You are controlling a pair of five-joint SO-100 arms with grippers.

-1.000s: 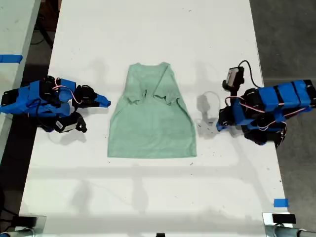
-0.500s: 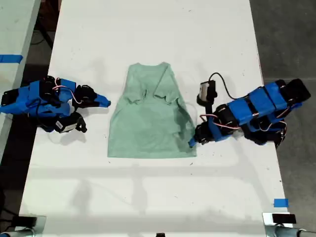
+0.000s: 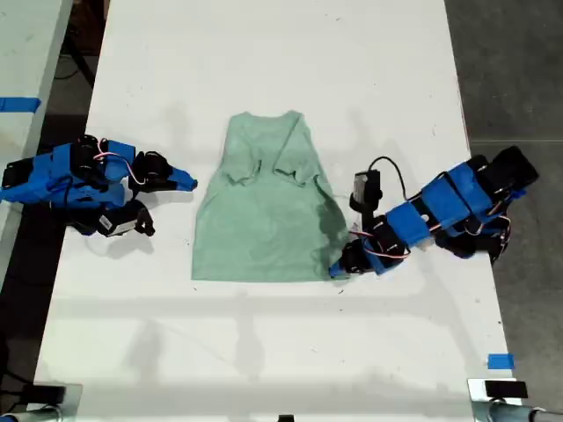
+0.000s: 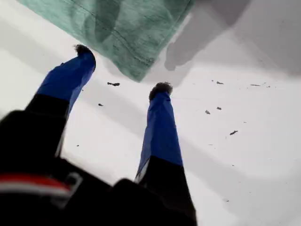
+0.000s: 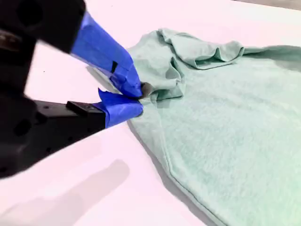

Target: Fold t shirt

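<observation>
The pale mint-green t shirt (image 3: pixel 268 211) lies flat mid-table, both sleeves folded in over its chest. My first gripper (image 3: pixel 339 268) comes in from the exterior view's right and sits low at the hem corner nearest that side. It is open, and its two blue fingers straddle that corner of the t shirt (image 4: pixel 122 23), one fingertip (image 4: pixel 161 88) on bare table. My second gripper (image 3: pixel 189 184) rests on the table on the exterior view's left, just off the shirt's side edge. Its jaws are shut beside the bunched sleeve of the t shirt (image 5: pixel 225 117), holding nothing.
The white table (image 3: pixel 264 352) ends in dark floor on the exterior view's right. A strip of blue tape (image 3: pixel 500 361) marks the near corner on that side. Another table with blue tape (image 3: pixel 18 104) stands past the exterior view's left edge. Small dark specks (image 4: pixel 113 84) dot the tabletop.
My first arm stretched out from its folded pose and moved its gripper down to the shirt's hem corner. The second arm and the shirt stayed still.
</observation>
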